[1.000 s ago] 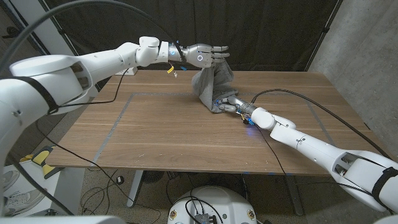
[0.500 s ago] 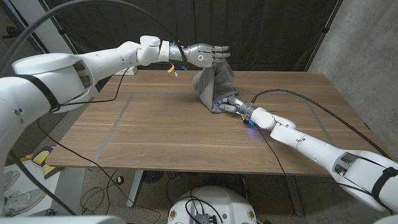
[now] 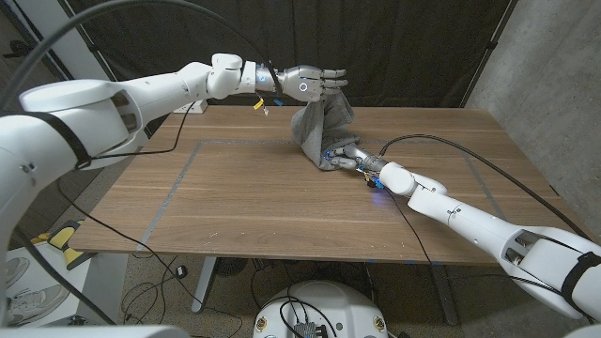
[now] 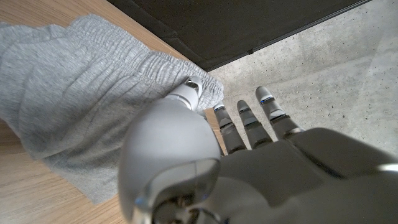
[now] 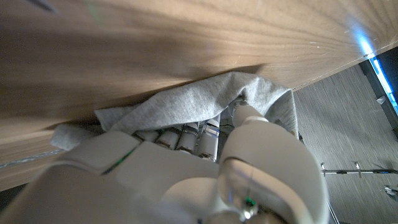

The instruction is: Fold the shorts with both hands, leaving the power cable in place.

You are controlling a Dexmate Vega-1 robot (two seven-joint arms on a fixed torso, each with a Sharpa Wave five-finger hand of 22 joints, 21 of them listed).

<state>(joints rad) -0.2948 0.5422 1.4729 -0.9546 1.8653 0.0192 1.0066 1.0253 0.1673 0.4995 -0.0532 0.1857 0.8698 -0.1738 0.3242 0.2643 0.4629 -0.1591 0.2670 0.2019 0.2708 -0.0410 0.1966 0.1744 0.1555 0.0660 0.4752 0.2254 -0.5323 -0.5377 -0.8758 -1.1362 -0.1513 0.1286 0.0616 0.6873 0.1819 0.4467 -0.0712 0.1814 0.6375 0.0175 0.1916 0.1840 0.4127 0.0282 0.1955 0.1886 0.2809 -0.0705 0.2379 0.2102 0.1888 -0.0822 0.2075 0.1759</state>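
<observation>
No movement since earlier | left robot hand (image 3: 315, 83) lifts shorts (image 3: 322, 127) | right robot hand (image 3: 349, 157) pins hem

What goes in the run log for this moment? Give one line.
stage: mid-fold | left hand: lifts shorts by top edge | right hand: grips lower edge at table | power cable: on table, right side

Sitting mid-room: wooden table (image 3: 235, 202) with taped rectangle (image 3: 178, 178). Hanging behind: black curtain (image 3: 404, 47). Standing alongside: concrete wall (image 3: 554, 84). Trailing underneath: floor cables (image 3: 141, 296).
</observation>
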